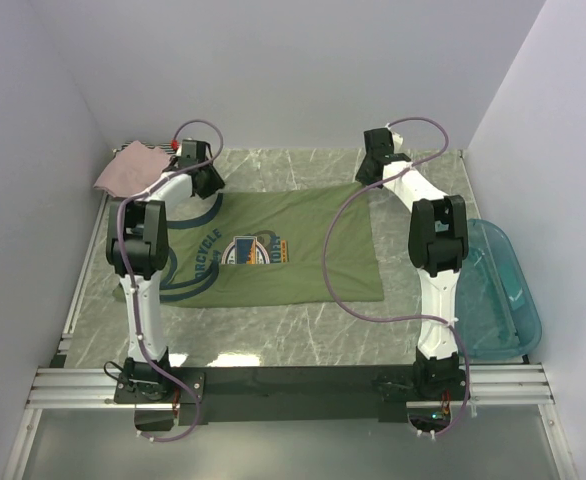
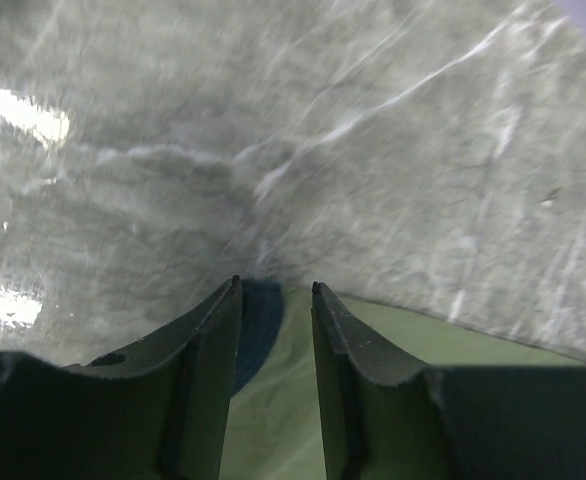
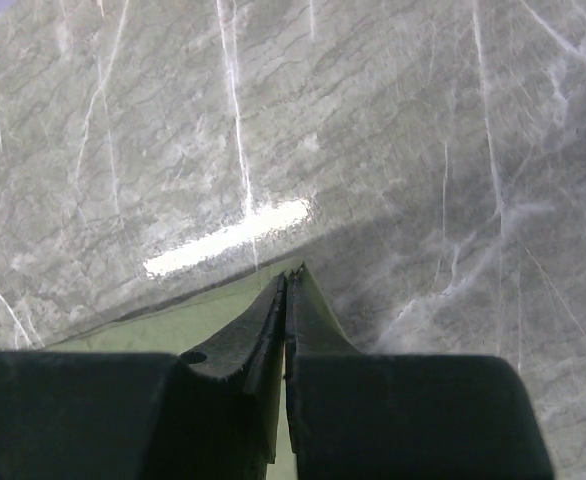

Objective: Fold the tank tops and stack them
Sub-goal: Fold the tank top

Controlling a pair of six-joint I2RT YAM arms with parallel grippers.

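The olive-green tank top lies spread flat in the middle of the table, its round blue-orange print facing up. My left gripper is at its far left corner; in the left wrist view it is open, its jaws astride the green cloth and navy trim. My right gripper is at the far right corner; in the right wrist view it is shut on the green cloth's corner. The pale pink tank top lies crumpled at the back left. The striped one peeks out from behind the pink one.
A translucent teal tub stands at the right edge of the table, beside the right arm. The grey marble tabletop is walled at the back and both sides. A mauve cable loops from the right arm over the shirt's right part.
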